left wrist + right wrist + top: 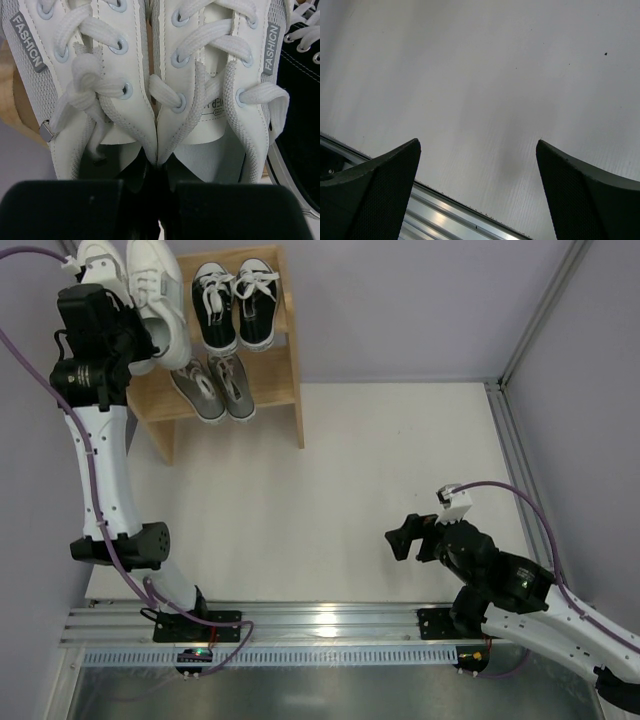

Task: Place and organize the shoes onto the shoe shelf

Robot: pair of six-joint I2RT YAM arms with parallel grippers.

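Overhead camera looks down; it and the close left-wrist camera share the white shoes.

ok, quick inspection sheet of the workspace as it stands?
Surface: white table, shoe shelf at its far left corner.
Job's things: black pair on top tier, right side; grey pair on lower tier; white pair at top tier's left side, in the left gripper.
Clutter: nothing seen.
Grippers: left gripper shut, pinching both white shoes' inner collars together; right gripper open, empty, over the table.
Cables: purple cable looped along each arm.
Surroundings: plain walls; metal rail at near edge.
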